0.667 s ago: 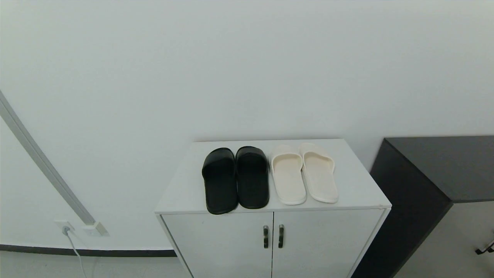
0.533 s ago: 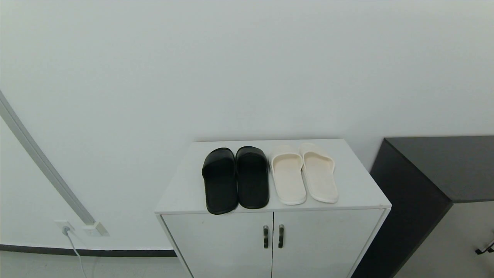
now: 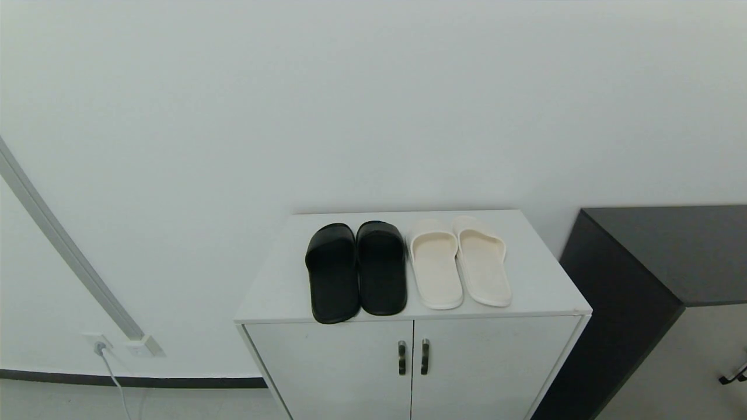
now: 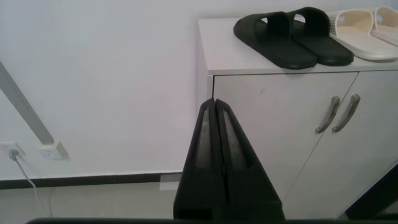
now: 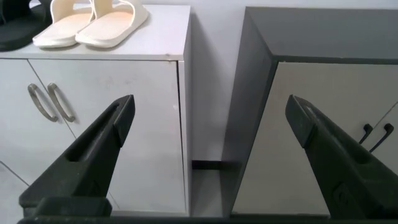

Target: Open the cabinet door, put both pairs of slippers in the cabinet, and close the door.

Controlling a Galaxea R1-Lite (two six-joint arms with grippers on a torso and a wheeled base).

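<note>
We see a white cabinet (image 3: 274, 294) with doors (image 3: 327, 373) shut, and a black slippers pair (image 3: 350, 274) beside a cream slippers pair (image 3: 437, 274) on top, toes toward the wall.

A plain white wall (image 3: 373, 105) fills the far side. On the right stands a dark grey unit (image 3: 671, 251) with a pale front bearing black handles (image 3: 734, 376). On the left, a grey conduit strip (image 3: 64, 245) slants down the wall to a junction plate (image 3: 146, 347). Just beside the plate, a socket (image 3: 96, 343) holds a plugged white cable (image 3: 117, 385), above a black baseboard (image 3: 134, 382).
</note>
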